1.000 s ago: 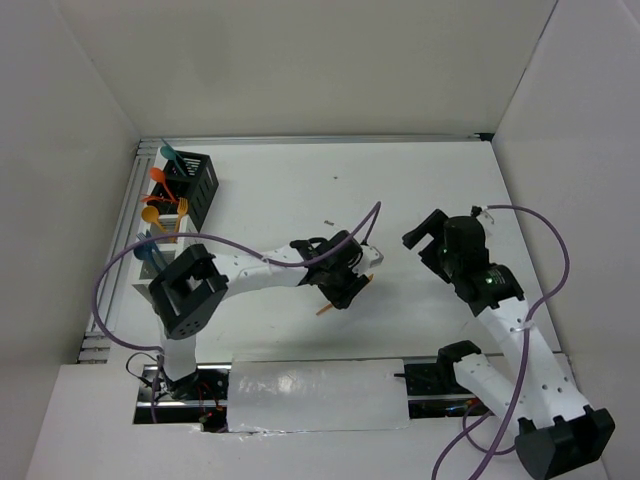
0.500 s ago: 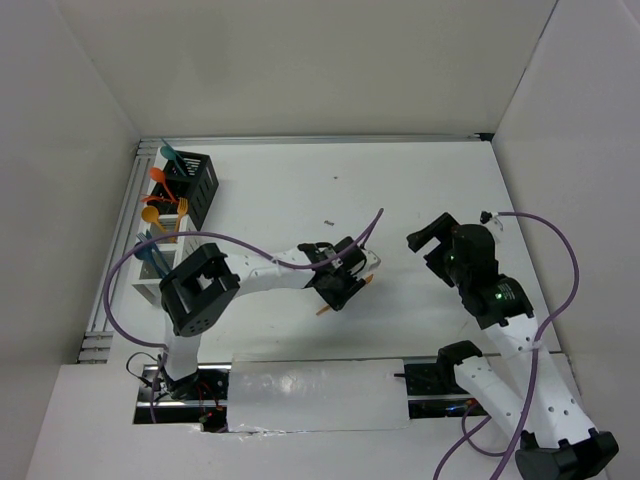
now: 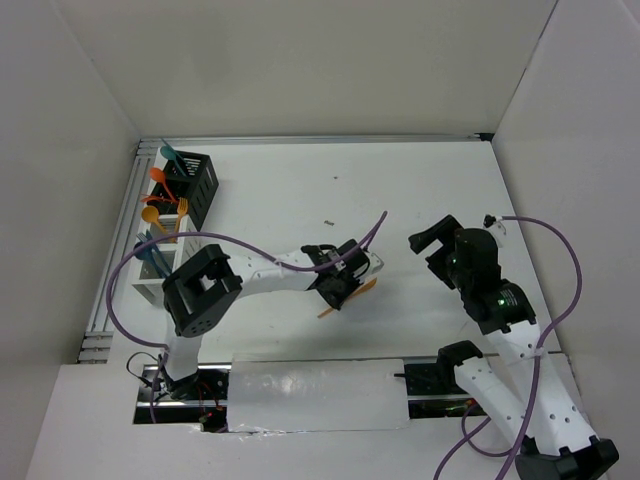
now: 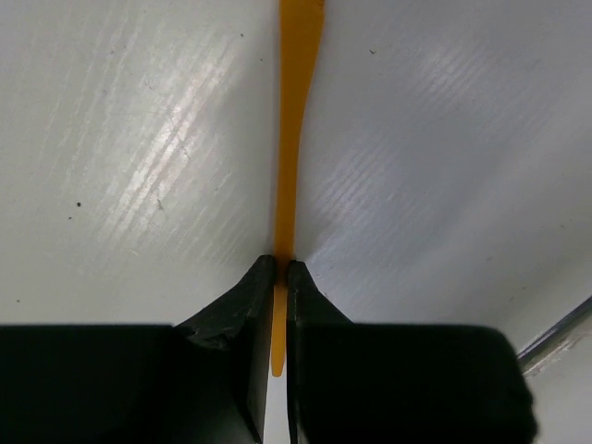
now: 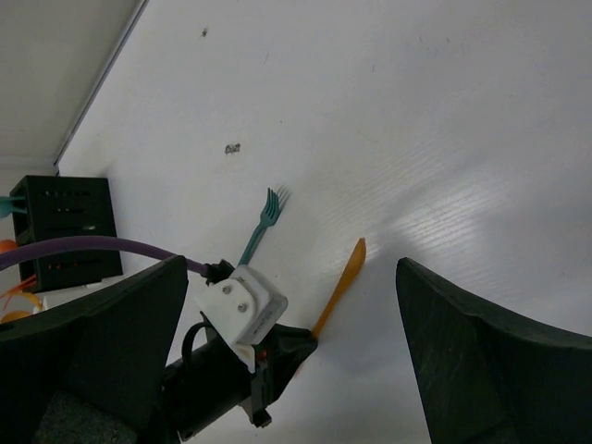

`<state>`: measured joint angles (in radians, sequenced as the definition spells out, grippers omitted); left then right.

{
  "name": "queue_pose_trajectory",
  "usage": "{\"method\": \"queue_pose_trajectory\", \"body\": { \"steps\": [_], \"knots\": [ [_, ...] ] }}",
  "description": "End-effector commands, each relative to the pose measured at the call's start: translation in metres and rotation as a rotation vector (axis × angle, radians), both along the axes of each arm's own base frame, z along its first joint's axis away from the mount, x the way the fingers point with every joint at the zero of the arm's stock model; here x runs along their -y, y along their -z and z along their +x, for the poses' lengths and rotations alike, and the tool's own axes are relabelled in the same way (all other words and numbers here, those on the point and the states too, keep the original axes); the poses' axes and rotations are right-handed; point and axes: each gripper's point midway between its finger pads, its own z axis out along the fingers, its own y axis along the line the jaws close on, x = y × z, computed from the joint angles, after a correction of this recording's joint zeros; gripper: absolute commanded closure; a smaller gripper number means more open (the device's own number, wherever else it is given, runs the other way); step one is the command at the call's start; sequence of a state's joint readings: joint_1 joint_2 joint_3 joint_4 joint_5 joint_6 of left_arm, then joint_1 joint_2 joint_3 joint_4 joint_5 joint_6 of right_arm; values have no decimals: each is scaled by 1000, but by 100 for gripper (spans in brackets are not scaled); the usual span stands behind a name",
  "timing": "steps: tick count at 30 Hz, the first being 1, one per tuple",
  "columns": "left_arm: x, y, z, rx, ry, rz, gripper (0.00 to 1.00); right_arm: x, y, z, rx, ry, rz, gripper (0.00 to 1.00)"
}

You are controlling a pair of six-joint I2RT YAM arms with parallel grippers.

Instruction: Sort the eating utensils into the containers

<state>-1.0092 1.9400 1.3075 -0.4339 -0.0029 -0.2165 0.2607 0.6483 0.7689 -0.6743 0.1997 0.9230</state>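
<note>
Left edge: black caddy (image 3: 197, 186) and white caddy (image 3: 143, 283) already hold utensils (image 3: 160, 182). Mid-bench toward the near edge, left gripper (image 4: 279, 277) jaws pinch an orange utensil (image 4: 296, 139) by its thin end at the surface, so pickup is in hand; next: lift, carry to the caddies; teal fork (image 5: 262, 225) waits alongside. Right gripper (image 3: 430, 250) hovers rightward, jaws spread; bench (image 3: 420, 180) white, ribbed, white walls (image 3: 300, 70) around.

My left fingers (image 4: 242, 305) pinch an orange utensil (image 4: 294, 139) by its slim handle, and the rest of it points away, low over the desk (image 4: 444, 185). A teal fork (image 5: 262, 227) lies flat nearby. At the desk's left edge, the black caddy (image 3: 197, 186) and the white caddy (image 3: 150, 280) stand side by side, with teal and orange utensils (image 3: 163, 180) sticking up.
</note>
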Motion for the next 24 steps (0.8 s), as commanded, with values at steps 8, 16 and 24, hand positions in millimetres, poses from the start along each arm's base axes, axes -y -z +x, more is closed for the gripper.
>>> {"method": "queue_pose_trajectory", "body": {
  "steps": [8,16,24],
  "knots": [
    [-15,-128,43,43,-130,-418,97,-9,4,10,22,-56,1,0],
    [-143,-269,135,364,-424,-749,96,-16,-27,35,156,-110,-48,0],
    [-323,-313,171,777,-789,-789,95,-38,-12,68,133,-207,-61,0]
  ]
}}
